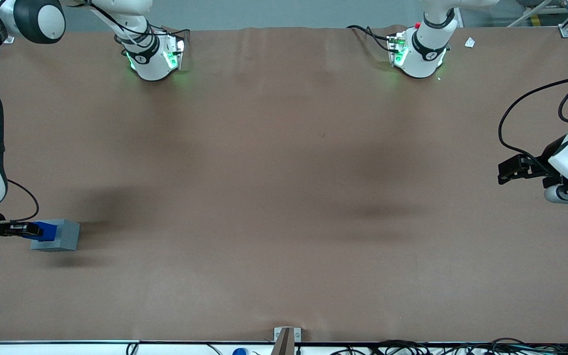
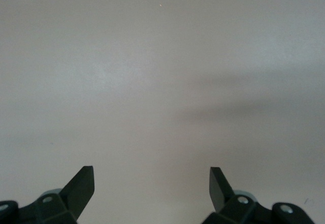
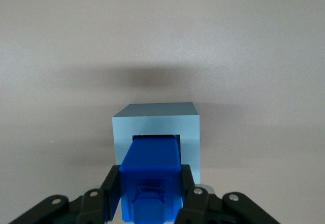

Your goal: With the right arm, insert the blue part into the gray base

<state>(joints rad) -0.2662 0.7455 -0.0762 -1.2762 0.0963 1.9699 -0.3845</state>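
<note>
Blue part (image 3: 152,178), clenched between my gripper (image 3: 151,196) fingers at the working arm's end of the table, points its long axis straight into the square recess of the gray base (image 3: 156,132); its leading end seems already inside, directly ahead of me.

The hand (image 3: 152,196) holds the blue part (image 3: 152,170) partly in the gray base (image 3: 157,125).

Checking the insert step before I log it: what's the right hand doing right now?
Right hand: shut on the blue part, holding it over the gray base at the working arm's end of the table, with the part's leading end at the base's recess.
</note>
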